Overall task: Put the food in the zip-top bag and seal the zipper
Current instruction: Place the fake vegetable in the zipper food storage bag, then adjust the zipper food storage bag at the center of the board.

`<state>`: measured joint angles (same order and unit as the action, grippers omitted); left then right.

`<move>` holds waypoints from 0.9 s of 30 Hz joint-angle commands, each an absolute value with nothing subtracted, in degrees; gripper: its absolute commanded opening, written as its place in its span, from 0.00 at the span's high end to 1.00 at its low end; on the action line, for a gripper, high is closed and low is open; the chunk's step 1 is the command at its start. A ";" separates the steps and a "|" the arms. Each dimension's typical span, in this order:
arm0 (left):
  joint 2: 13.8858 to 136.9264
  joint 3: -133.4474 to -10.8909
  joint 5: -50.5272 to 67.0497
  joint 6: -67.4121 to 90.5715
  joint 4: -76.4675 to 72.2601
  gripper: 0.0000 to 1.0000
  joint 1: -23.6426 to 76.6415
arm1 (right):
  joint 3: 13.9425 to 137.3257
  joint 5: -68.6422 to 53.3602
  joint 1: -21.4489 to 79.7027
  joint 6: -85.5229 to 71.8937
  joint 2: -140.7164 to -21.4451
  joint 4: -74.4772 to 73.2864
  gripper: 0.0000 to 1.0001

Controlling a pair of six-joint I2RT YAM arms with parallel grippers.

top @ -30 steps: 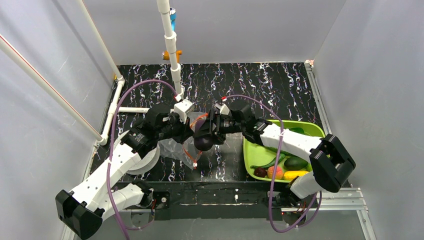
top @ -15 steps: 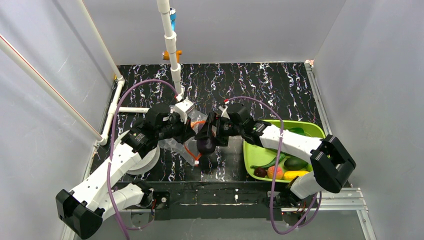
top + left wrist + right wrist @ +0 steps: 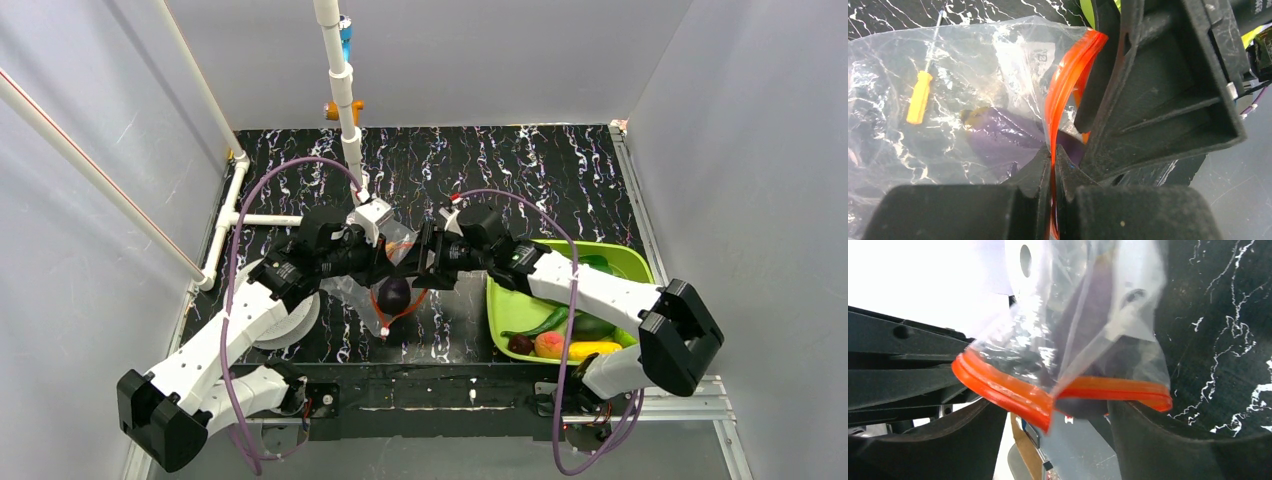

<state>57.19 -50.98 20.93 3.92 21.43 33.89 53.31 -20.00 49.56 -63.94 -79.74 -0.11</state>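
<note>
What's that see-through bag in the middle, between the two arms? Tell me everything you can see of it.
The bag is crinkly clear plastic with a red-orange zipper strip along its mouth, which gapes open. It sits mid-way across the black marbled table, with its mouth lifted. The left claw pinches the strip between its shut fingers. The right claw is open right at the mouth; whether it touches the bag is unclear. A purple eggplant lies inside.

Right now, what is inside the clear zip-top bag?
A purple eggplant shows through the plastic of the zip-top bag. The left gripper, shut on the zipper, covers part of the bag's mouth, so anything else there is hidden.
</note>
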 commanded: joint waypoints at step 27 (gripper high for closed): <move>56.35 -51.19 21.42 7.34 20.75 1.00 33.86 | 57.16 -9.62 55.31 -41.02 -74.97 -17.23 0.36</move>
